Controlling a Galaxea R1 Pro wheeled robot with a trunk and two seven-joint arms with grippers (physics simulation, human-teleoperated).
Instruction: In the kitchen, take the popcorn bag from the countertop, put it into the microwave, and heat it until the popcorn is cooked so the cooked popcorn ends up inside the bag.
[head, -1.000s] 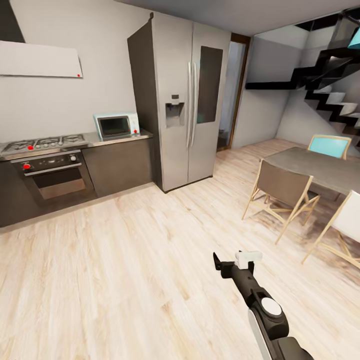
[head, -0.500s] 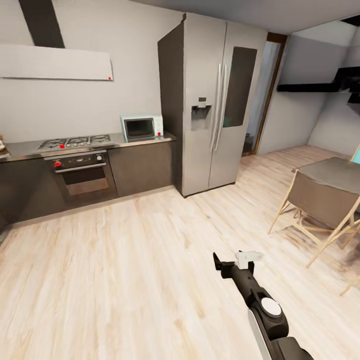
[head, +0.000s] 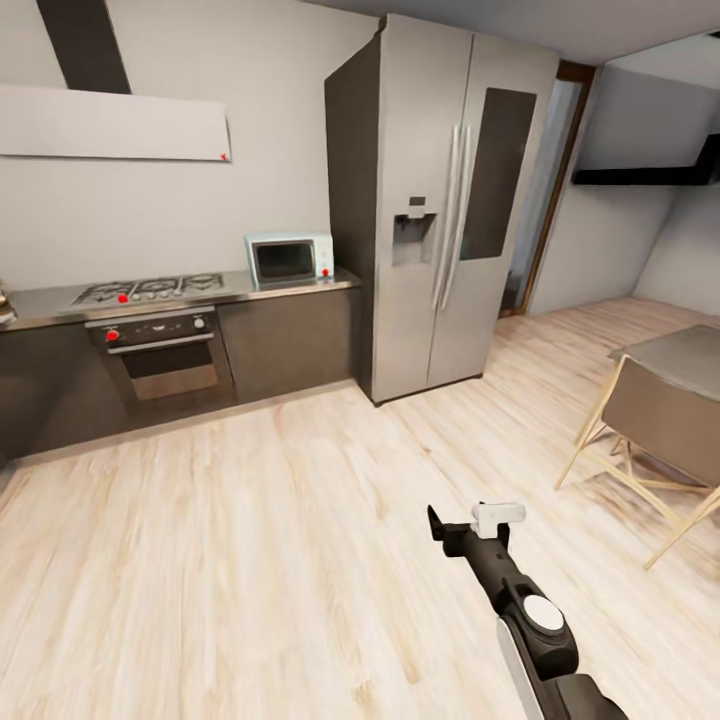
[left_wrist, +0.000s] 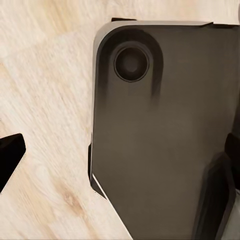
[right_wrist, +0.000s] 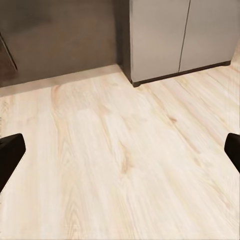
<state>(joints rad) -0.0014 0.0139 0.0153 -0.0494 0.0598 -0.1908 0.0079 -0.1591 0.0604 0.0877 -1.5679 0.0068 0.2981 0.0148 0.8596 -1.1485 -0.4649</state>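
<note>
We're out on the wood floor, facing the kitchen wall, well apart from it.

Left to right in the head view:
- White range hood panel on the wall, small red dot at its right end.
- Gas hob with silver knobs and a red dot on the steel tabletop; dark built-in oven below it.
- Something small at the far left edge of that tabletop, cut off by the frame, can't identify.
- Microwave: pale mint box, dark door shut, red dot at its lower right. It sits at the right end of the tabletop, just beside the fridge side panel.
- Tall steel double-door fridge, dispenser in the left door, dark glass panel in the right door.
- Doorway right of the fridge.
- Grey dining table with a wood-legged chair at the right edge.

Right gripper is low in the frame over bare floor, arm stretched forward. In the right wrist view we see both dark fingertips at opposite edges of the frame, so it's spread wide with nothing between; ahead of it are floor, the dark cabinet base and the fridge bottom.

Left gripper: one dark fingertip at the frame edge over floor, a dark rounded panel of our own body alongside. Other finger is at the opposite edge, so the gripper is spread apart.
</note>
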